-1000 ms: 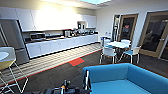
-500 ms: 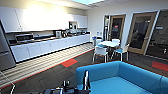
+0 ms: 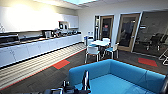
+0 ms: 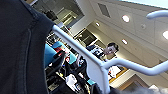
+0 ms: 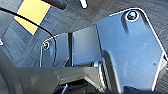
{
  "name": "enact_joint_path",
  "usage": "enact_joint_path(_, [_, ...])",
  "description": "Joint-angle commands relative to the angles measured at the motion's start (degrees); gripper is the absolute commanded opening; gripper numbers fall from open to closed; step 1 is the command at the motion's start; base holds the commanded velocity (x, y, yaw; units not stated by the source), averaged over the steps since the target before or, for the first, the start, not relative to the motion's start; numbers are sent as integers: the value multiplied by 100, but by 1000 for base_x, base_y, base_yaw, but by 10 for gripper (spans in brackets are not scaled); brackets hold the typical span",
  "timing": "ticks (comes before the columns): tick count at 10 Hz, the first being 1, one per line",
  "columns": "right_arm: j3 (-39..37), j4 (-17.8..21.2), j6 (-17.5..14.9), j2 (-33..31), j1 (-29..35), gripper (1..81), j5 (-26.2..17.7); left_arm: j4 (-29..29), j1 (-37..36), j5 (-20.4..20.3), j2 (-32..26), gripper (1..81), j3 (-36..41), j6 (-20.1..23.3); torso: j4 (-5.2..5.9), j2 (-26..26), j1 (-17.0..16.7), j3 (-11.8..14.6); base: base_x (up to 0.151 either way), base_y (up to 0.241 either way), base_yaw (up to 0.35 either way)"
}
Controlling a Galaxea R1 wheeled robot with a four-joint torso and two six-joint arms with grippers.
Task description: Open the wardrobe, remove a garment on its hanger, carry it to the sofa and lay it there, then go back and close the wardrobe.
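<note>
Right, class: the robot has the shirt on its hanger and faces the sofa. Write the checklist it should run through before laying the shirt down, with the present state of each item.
1. Sofa ahead, close below the camera: ok.
2. Visible part of the seat free of objects: ok.
3. Hanger close before the left wrist camera: ok.
4. Shirt on the hanger: ok, black fabric drapes over its arm.
5. Left gripper closed on the hanger: ok; how firmly, cannot tell.
6. Shirt hanging clear of the floor: cannot tell.
</note>
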Motion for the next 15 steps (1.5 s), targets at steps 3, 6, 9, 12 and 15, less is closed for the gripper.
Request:
enact_joint_path(3, [37,-85,-18,77,212,811,-305,254,-735,-272,-85,10,283,97,0,0,0,0,0,0,-250])
enact_joint_path(6, [45,-85,-18,77,212,811,-305,254,-718,-263,-226,10,353,97,0,0,0,0,0,0,-250])
enact_joint_path(9, [45,-68,-18,77,204,811,-305,254,-691,-316,-279,10,370,97,0,0,-1,0,0,0,-250])
enact_joint_path(12, [36,-59,-18,77,212,811,-305,254,-691,-299,-244,10,344,97,0,0,0,0,0,0,-251])
enact_joint_path(15, [36,-50,-18,86,203,811,-305,306,-691,-281,-244,10,353,97,0,0,0,0,0,0,-252])
